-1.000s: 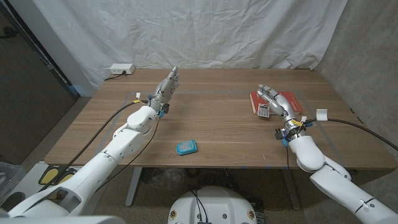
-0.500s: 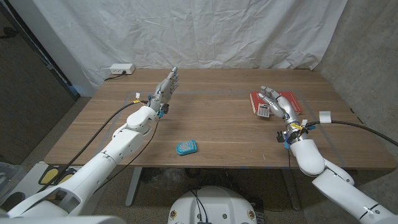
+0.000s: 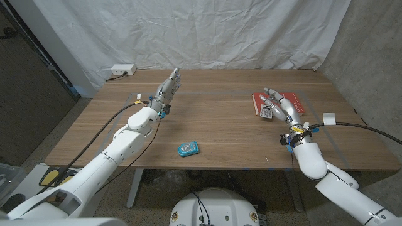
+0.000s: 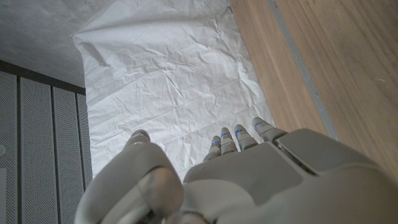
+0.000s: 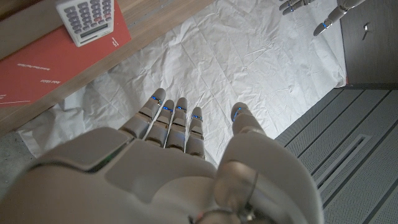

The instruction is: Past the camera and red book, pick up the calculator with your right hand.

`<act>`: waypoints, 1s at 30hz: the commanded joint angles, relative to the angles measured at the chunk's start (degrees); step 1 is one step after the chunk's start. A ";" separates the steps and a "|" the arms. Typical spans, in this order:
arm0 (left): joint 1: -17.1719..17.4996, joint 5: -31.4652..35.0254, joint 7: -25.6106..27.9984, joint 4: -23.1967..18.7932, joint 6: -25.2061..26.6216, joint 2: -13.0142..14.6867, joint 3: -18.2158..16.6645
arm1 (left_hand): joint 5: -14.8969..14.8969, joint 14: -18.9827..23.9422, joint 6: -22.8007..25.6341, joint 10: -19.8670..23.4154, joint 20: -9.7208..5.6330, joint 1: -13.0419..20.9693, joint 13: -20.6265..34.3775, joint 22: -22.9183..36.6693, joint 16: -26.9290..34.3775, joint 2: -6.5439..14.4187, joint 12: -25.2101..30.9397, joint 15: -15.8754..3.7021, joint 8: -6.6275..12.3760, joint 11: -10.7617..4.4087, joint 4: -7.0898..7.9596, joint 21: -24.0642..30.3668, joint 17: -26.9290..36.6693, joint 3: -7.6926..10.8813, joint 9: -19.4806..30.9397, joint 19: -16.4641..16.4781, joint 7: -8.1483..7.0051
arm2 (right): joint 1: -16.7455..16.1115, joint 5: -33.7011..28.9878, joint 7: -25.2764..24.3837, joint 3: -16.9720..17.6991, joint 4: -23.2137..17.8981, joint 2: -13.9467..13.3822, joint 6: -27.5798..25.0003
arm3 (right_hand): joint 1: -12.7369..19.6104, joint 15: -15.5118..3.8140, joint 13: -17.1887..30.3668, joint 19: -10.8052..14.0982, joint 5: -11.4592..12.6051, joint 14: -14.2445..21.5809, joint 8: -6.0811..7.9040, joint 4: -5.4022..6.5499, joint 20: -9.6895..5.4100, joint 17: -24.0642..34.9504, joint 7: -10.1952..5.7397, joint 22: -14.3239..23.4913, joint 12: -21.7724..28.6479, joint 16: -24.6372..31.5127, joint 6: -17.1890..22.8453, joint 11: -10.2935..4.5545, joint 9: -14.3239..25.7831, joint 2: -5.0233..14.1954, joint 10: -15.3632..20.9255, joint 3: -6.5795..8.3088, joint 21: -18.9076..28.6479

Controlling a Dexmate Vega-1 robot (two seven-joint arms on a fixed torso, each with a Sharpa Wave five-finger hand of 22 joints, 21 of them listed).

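Both robot hands, left [image 3: 168, 86] and right [image 3: 277, 103], raised, fingers apart, holding nothing

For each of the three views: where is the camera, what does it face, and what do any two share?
Head: fixed above, facing the table; both arms, left hand, right hand.
Left wrist: behind the left hand, facing the white sheet.
Right wrist: behind the right hand.
Shared by head and right wrist: calculator on red book.
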 commanded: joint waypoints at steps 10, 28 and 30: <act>0.45 -0.06 0.42 -0.90 0.08 0.24 -0.29 | 0.23 -0.08 -0.18 0.02 -3.47 0.39 0.17 0.13 0.08 0.33 0.28 0.28 0.19 -0.21 0.17 0.28 0.19 -0.47 0.24 -0.46 0.12 | -2.00 -10.02 -5.73 -0.84 -2.07 -0.54 -5.40 | 3.10 -1.04 0.40 1.61 0.49 1.39 0.79 -0.52 -1.43 0.36 -1.08 0.14 0.06 0.28 1.31 -1.16 0.13 -0.12 1.10 1.34 -0.13; 0.59 -0.16 0.52 -2.36 1.18 0.83 -0.25 | 0.20 -0.54 -0.57 -0.39 -3.21 0.40 0.18 0.15 -0.07 0.46 0.15 0.34 0.05 -0.32 0.18 0.14 0.20 -0.69 0.25 -0.96 -0.04 | -2.50 -14.41 -8.74 -2.13 -2.71 -1.20 -8.30 | 6.88 -2.05 0.58 3.37 0.76 3.36 1.07 -0.83 -1.92 0.40 -2.07 0.16 0.64 0.63 2.39 -1.85 0.24 -1.21 2.60 2.45 -0.08; 0.66 -0.20 0.61 -2.42 1.23 0.85 -0.31 | 0.20 -0.60 -0.59 -0.44 -3.19 0.39 0.18 0.15 -0.09 0.47 0.14 0.40 0.04 -0.30 0.19 0.13 0.21 -0.71 0.26 -0.99 -0.06 | -2.46 -15.02 -9.12 -2.34 -2.79 -1.21 -8.79 | 7.22 -2.09 0.60 3.57 0.79 3.43 1.10 -0.85 -1.94 0.40 -2.13 0.16 0.69 0.61 2.50 -1.87 0.25 -1.35 2.72 2.53 -0.06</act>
